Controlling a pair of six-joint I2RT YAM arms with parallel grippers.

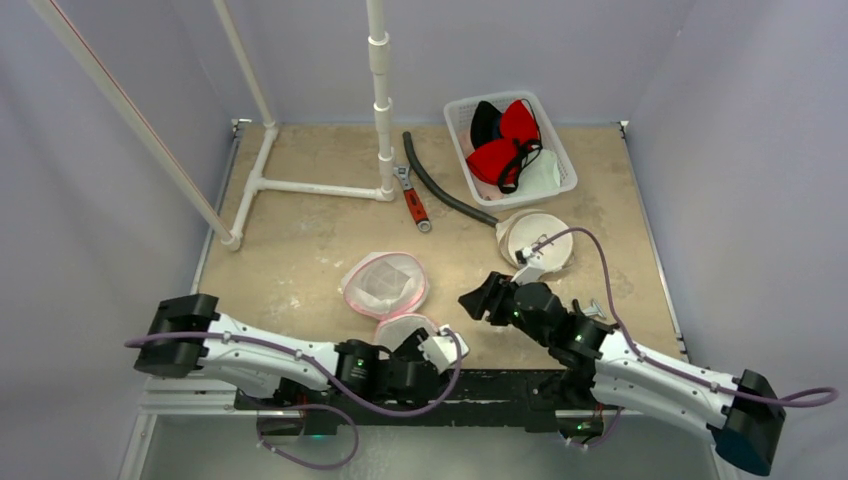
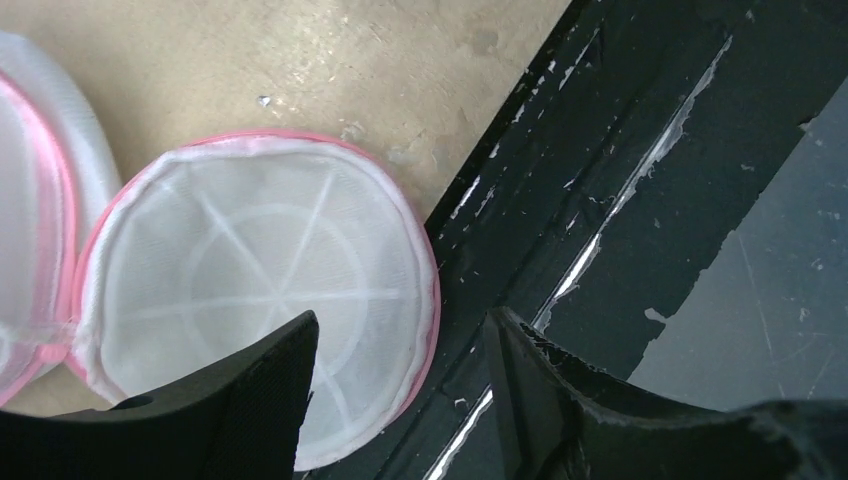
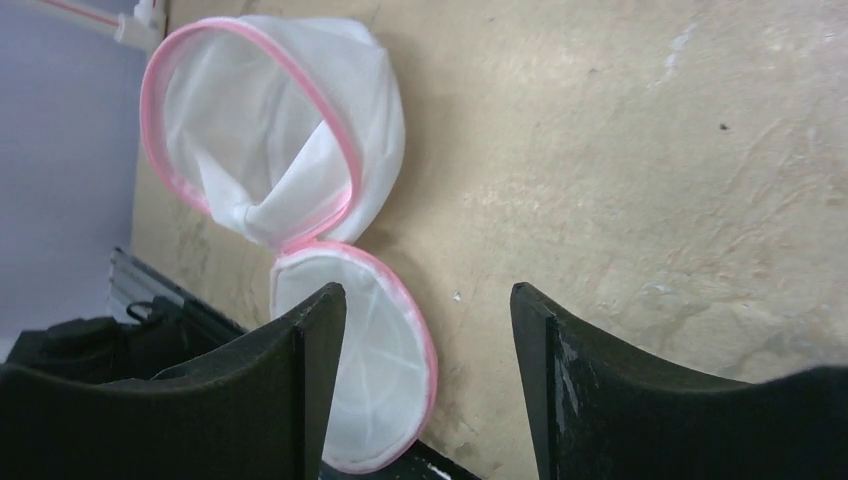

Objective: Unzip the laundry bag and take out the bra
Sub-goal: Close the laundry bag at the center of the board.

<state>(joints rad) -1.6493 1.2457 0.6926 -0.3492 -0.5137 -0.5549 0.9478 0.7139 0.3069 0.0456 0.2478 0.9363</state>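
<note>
Bra (image 1: 497,160) sits in basket (image 1: 459,125) (laundry bag (image 1: 385,283) lies unzipped, flopped open)

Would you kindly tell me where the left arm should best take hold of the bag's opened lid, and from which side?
Grip the lid by its pink rim on the side nearest the table's black edge strip, coming down from above. It lies flat, so probably only the rim offers a pinch, and the left gripper hangs open over that stretch.

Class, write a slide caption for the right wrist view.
Open right gripper hovers above the tan tabletop beside the opened pink-trimmed white mesh laundry bag, round lid flipped flat.
</note>
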